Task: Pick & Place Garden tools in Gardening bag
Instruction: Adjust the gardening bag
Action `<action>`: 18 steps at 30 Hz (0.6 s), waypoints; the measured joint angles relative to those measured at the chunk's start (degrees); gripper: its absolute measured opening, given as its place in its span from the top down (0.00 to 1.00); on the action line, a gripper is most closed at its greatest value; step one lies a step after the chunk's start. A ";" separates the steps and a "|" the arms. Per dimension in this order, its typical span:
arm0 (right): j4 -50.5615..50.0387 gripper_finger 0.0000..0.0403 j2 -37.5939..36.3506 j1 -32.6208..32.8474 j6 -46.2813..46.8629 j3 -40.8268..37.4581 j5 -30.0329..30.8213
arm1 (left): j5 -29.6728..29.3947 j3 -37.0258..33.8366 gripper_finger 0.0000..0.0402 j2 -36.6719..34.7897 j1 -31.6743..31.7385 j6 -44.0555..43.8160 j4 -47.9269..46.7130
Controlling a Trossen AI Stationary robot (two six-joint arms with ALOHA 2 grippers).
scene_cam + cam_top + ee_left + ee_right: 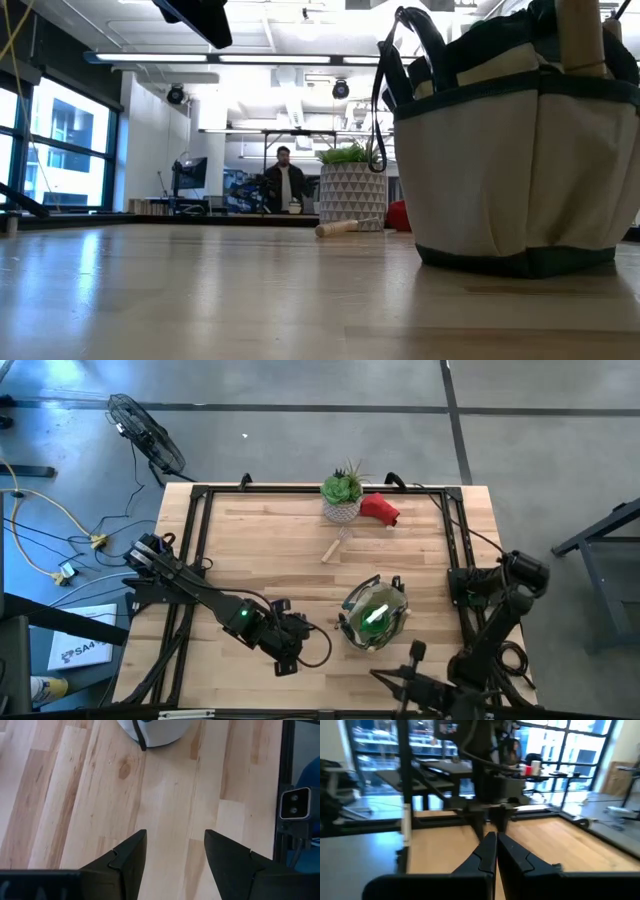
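Near the front edge of the worktop (270, 550), right of its middle, stands the gardening bag (375, 613), tan with a dark green rim; a green item shows inside it from above, and a wooden handle (580, 35) sticks up from it. Just left of the bag hovers the left hand (296, 643), fingers partly apart and holding nothing. Just in front of the bag moves the right hand (496, 851), fingers pressed together, empty. Toward the back edge lie a wooden-handled tool (337, 545) and a red soft item (380, 509), beside a potted plant (342, 493).
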 joint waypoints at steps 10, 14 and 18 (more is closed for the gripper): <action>-3.62 0.99 -0.18 7.76 7.85 0.05 1.03 | 1.74 0.02 0.51 0.71 -0.02 -1.89 -2.97; -9.31 0.99 -0.18 8.41 15.83 0.05 -0.48 | -0.05 0.18 0.52 1.78 0.09 0.86 -2.51; -19.17 0.99 -0.06 6.93 27.54 0.05 -5.21 | -6.56 -0.04 0.58 3.54 1.36 2.86 -5.85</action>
